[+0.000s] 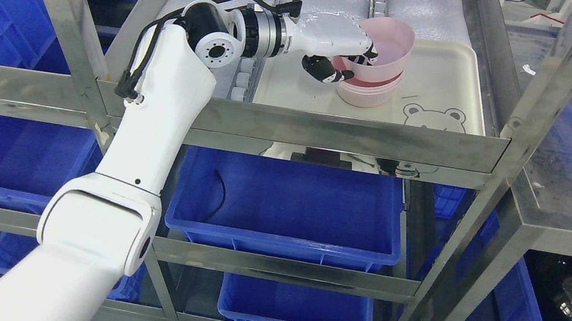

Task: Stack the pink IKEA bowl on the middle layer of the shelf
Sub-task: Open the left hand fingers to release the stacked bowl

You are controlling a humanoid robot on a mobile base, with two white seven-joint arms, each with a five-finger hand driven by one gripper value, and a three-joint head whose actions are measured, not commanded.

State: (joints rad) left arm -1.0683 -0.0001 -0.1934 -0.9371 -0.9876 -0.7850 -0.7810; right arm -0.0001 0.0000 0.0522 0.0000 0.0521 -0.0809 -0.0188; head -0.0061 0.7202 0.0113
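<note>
Upper centre-right of the frame: a pale pink plastic bowl [389, 43] sits tilted in the mouth of a second pink bowl [365, 93], with a darker pink band showing where the two meet; the upper bowl is not yet seated level. The lower bowl stands on a cream plastic tray with a bear outline [441, 93], which lies on the steel shelf layer [324, 129] that runs across the middle of the frame. The left hand [342, 56], at the end of a white arm entering from the lower left, grips the upper bowl at its near-left rim: dark-tipped fingers [365, 54] curl over the rim into the bowl while the thumb presses against the outer wall below. The right hand is not visible. Below the shelf layer sit open blue plastic crates [285, 205].

Risks, as judged from this view: releasing while the upper bowl is tilted could leave it cocked or let it slide off toward the tray; fingers hooked inside the rim could drag the bowl back out on withdrawal; sideways pressure could push the lower bowl across the smooth tray.
</note>
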